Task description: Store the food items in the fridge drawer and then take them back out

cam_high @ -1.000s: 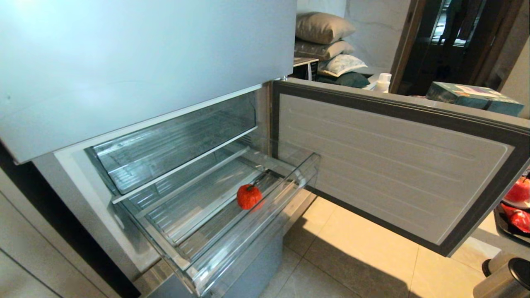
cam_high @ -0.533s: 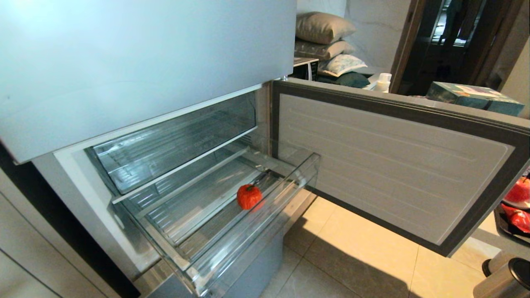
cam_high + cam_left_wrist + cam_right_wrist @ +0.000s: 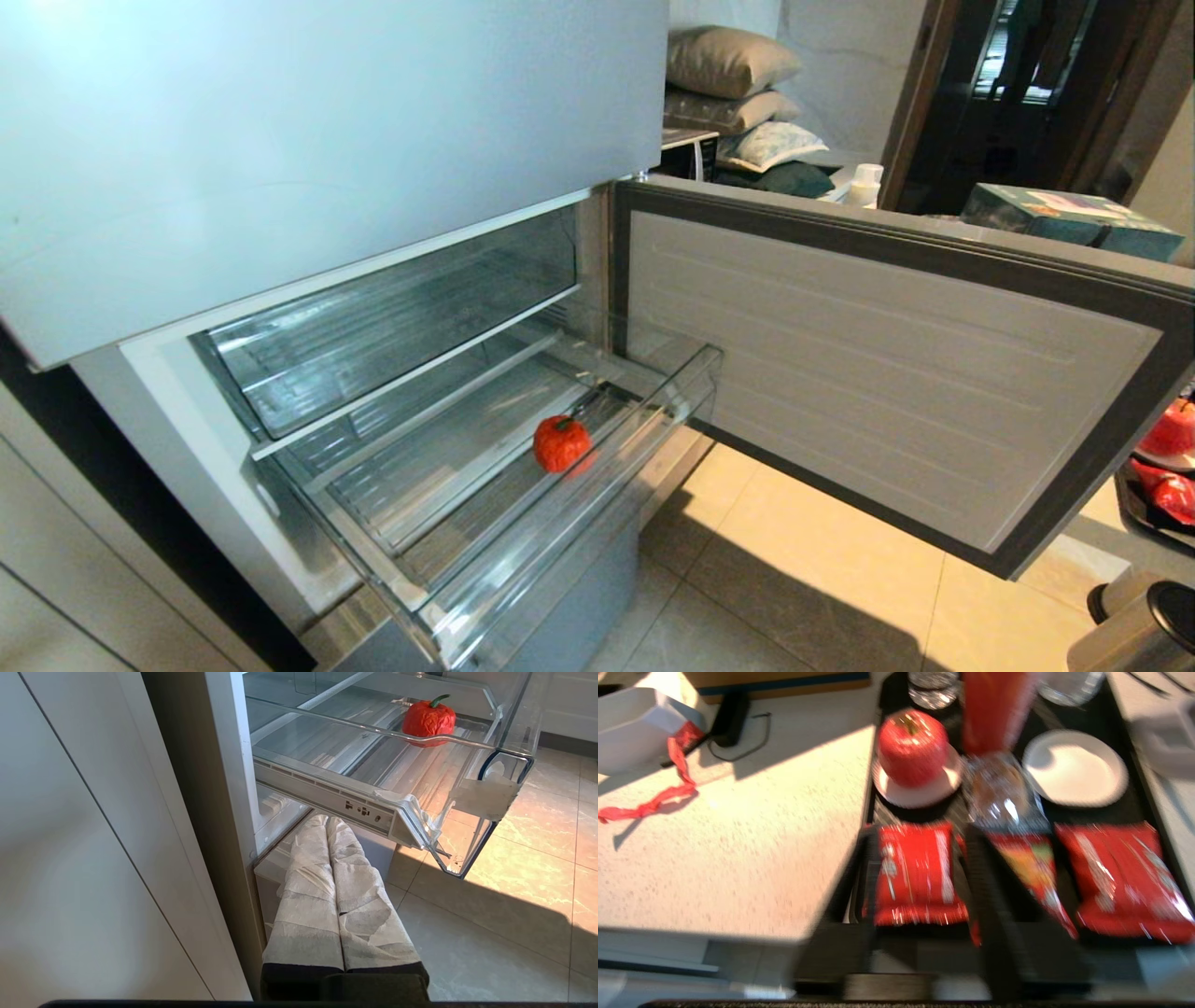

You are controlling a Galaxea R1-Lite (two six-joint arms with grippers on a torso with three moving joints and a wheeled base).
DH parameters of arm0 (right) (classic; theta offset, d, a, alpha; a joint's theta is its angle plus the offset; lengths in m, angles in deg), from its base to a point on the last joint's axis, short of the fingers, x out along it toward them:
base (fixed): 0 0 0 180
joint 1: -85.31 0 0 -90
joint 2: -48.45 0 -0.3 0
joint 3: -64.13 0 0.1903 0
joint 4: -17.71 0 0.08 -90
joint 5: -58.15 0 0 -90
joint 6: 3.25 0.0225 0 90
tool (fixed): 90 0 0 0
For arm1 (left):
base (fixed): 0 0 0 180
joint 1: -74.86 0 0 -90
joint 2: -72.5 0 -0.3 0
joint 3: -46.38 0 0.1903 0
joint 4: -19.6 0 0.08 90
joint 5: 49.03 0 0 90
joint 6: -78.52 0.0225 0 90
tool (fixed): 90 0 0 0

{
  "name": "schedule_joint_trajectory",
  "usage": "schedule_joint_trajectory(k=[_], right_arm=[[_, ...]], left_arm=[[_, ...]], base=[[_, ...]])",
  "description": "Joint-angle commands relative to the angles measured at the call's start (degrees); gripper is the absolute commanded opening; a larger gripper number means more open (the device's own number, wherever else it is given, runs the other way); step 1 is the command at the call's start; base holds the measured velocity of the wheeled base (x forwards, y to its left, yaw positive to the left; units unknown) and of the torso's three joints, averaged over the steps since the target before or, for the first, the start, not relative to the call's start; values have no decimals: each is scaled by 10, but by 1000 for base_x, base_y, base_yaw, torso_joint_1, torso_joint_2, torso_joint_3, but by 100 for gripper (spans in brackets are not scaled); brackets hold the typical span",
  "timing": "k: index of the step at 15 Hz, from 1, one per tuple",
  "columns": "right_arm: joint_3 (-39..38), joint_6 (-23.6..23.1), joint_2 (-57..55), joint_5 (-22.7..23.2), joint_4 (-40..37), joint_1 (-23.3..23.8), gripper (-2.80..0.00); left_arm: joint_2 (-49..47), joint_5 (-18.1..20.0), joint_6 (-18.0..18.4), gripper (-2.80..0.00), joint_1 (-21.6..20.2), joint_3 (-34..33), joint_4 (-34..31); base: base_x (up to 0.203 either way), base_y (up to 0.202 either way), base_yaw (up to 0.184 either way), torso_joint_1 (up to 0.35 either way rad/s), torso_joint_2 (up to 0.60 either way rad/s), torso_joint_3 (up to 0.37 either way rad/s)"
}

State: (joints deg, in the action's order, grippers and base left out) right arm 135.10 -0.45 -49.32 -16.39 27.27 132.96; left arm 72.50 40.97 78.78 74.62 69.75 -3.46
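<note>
From my head camera I see the fridge drawer pulled well out under the open compartment, with the red bell pepper resting on its ribbed floor close behind the clear front lip, near enough the front to be reached from above. The fridge door is swung wide to the right, which leaves the way in free. Neither arm shows here.

On my left wrist camera the left hand hangs low below the drawer's side, its wrapped fingers pressed together and gripping nothing; I judge it parked.

My right wrist camera looks down on a black tray on the tabletop, loaded with an apple on a small plate and red snack packets. The right hand hovers over one packet, fingers parted and empty; I'd guess that packet is the next pick.
</note>
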Motion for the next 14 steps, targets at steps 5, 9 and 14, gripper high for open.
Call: schedule_joint_trajectory(k=[5,9,14], right_arm=[[118,-21,-129,68,-8,-1,0],[222,-44,-202,81,-69,-6,0],[319,-48,-281,77,-80,-22,0]], left_arm=[[-1,0,0,-280,0,-1,0],[-1,0,0,-280,0,0,0],[-1,0,0,-280,0,-1,0]], base=[[0,0,0,0,0,0],[0,0,0,0,0,0],[0,0,0,0,0,0]])
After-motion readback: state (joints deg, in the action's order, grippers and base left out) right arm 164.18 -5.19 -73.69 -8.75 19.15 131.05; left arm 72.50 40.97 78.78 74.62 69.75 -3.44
